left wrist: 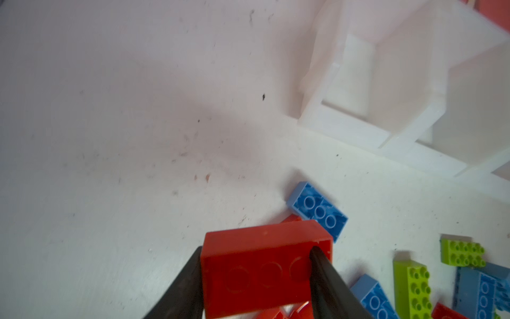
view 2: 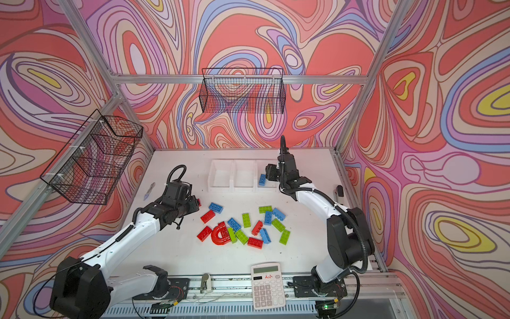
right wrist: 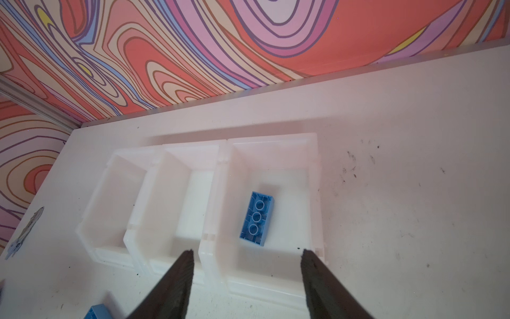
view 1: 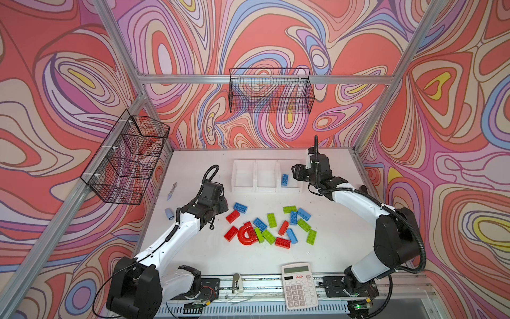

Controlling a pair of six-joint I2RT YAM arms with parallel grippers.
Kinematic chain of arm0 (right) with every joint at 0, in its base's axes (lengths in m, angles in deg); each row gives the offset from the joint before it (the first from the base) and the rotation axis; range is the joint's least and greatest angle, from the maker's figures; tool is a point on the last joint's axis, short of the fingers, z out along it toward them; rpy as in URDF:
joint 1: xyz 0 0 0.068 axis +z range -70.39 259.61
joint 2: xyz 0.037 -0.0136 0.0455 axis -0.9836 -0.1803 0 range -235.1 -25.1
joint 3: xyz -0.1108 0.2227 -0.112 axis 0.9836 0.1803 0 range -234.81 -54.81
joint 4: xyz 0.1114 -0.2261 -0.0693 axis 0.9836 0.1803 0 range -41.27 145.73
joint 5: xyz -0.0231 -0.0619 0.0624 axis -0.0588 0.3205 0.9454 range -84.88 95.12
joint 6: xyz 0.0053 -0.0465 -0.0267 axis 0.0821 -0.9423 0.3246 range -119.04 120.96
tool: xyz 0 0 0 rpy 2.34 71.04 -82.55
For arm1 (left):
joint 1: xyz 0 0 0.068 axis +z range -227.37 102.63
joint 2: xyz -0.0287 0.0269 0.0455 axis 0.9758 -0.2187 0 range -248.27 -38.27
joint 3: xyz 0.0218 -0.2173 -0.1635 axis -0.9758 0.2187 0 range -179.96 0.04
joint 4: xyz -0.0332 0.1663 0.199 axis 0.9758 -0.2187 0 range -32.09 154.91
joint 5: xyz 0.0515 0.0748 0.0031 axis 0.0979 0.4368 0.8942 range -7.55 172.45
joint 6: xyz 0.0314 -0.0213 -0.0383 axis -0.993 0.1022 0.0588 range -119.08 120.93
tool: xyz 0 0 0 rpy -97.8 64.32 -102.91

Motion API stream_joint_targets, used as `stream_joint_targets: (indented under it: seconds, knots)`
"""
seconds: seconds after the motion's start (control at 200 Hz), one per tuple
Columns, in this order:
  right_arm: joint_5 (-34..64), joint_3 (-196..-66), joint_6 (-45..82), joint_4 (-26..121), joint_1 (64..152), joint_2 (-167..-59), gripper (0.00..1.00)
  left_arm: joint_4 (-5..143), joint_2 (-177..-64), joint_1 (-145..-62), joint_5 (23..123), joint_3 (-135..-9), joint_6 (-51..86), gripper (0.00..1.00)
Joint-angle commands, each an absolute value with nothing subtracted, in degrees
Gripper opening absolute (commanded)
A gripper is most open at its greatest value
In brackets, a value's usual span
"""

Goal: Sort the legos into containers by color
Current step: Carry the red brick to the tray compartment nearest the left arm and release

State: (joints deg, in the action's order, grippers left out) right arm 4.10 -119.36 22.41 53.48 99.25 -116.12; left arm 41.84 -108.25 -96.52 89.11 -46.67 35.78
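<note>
My left gripper (left wrist: 256, 250) is shut on a red lego brick (left wrist: 265, 270), one finger at each short end, held well above the table. In a top view it (view 2: 196, 203) hovers left of the pile of red, green and blue legos (view 1: 273, 226), which includes a red arch (view 1: 246, 234). Three joined white containers (view 1: 255, 190) stand at the back. My right gripper (right wrist: 247, 252) hangs open and empty over the near edge of the rightmost container (right wrist: 276, 138). One blue brick (right wrist: 256, 218) lies studs-down in that container. The other two containers look empty.
A calculator (view 1: 299, 284) lies at the front edge. Black wire baskets hang on the left wall (view 1: 125, 157) and the back wall (view 1: 271, 91). A thin tool (view 1: 171, 190) and a small grey-blue item (view 1: 169, 214) lie at the table's left side.
</note>
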Motion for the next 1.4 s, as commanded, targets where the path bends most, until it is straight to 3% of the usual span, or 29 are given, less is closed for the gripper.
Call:
stream_joint_targets:
  seconds: [0.0,0.29,0.526,0.776,1.022,1.177,1.397]
  knots:
    - [2.29,-118.37,21.46,54.76,99.3,-113.45,0.66,47.15,-114.58,-96.79,88.95,-51.9,31.23,0.44]
    - [3.4,-115.67,21.89,57.23,99.3,-110.64,0.66,54.67,-138.03,-96.78,85.76,-72.14,22.13,0.46]
    - [7.78,-111.91,23.52,58.21,99.3,-109.6,0.66,52.18,-149.56,-97.04,81.88,-86.05,17.92,0.49]
    - [10.35,-110.55,23.12,60.29,99.3,-110.79,0.67,49.12,-155.55,-98.02,83.13,-93.15,15.63,0.64]
    - [9.75,-108.79,22.36,64.18,99.45,-109.03,0.68,48.83,-156.53,-98.02,84.6,-93.6,15.56,0.76]
    - [11.06,-108.66,19.18,66.87,101.42,-109.11,0.69,48.41,-153.93,-98.02,85.43,-93.51,15.17,0.78]
    - [11.12,-110.97,14.34,70.81,110.85,-112.16,0.7,49.18,-142.85,-97.92,87.72,-86.7,13.33,0.78]
